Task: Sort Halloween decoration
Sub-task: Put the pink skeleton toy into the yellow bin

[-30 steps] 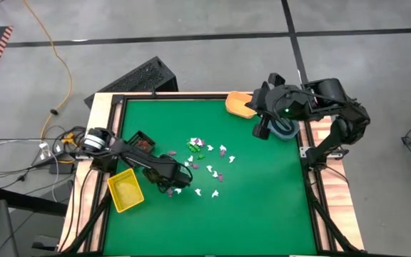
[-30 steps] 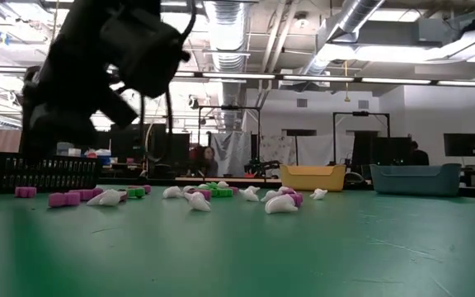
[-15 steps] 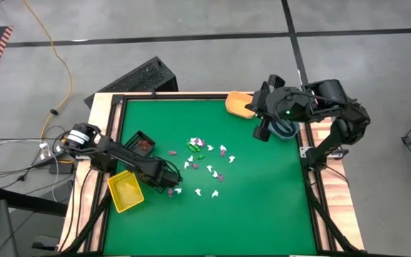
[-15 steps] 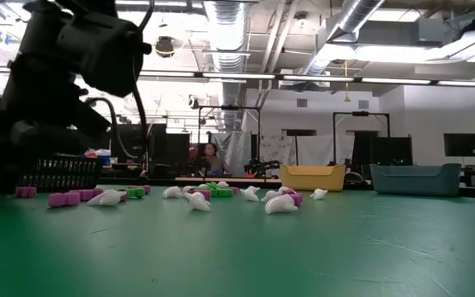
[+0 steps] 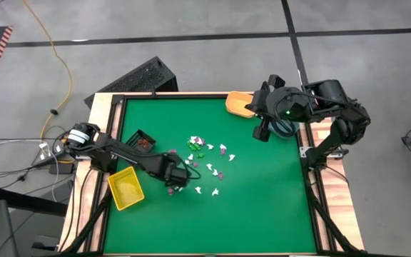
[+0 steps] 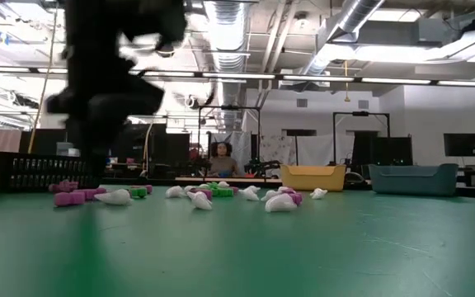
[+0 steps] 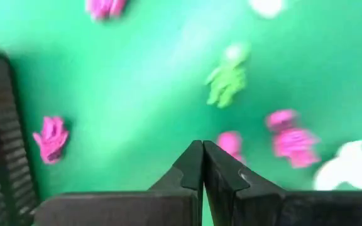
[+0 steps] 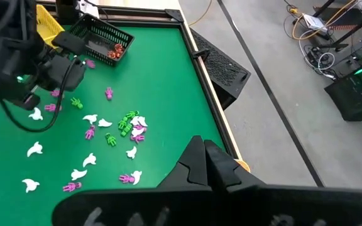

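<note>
While shut, left gripper (image 5: 179, 178) (over trinkets (image 5: 207, 158))

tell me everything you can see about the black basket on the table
The black basket is a small rectangular bin with slatted, plastic-looking walls, open at the top. It stands upright on the green table near its left edge, turned at an angle, next to the yellow bin. A few reddish-brown trinkets lie inside it. The left arm reaches past beside it, its shut left gripper hanging over the scattered trinkets. Whether the arm touches the basket cannot be told.
</note>
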`<state>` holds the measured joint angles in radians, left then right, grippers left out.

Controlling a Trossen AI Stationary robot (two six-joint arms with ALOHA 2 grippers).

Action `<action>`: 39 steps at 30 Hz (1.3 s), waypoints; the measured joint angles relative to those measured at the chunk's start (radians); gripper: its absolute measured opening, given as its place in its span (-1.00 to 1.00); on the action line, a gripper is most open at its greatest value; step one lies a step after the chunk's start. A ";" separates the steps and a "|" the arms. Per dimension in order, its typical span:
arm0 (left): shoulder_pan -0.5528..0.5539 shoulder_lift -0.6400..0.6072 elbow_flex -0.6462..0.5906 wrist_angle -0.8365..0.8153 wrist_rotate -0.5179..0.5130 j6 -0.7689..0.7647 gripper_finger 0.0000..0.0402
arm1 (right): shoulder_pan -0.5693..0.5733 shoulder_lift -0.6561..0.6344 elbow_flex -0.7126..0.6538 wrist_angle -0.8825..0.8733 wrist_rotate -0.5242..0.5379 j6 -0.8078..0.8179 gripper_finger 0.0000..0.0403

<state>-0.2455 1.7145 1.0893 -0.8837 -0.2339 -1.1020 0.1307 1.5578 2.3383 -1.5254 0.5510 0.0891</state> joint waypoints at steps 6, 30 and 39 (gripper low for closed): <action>-0.009 -0.007 0.157 -0.073 -0.036 0.103 -1.00 | -0.004 -0.001 -0.010 0.006 -0.022 -0.033 -1.00; 0.010 -0.011 -0.058 -0.299 -0.193 0.080 -1.00 | -0.029 -0.042 -0.217 0.274 -0.227 -0.139 -1.00; 0.032 0.074 -0.063 -0.368 -0.204 0.126 -1.00 | -0.029 -0.042 -0.217 0.264 -0.208 -0.142 -1.00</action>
<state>-0.2136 1.7884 1.0265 -1.2515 -0.4378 -0.9756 0.1020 1.5158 2.1216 -1.2612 0.3428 -0.0532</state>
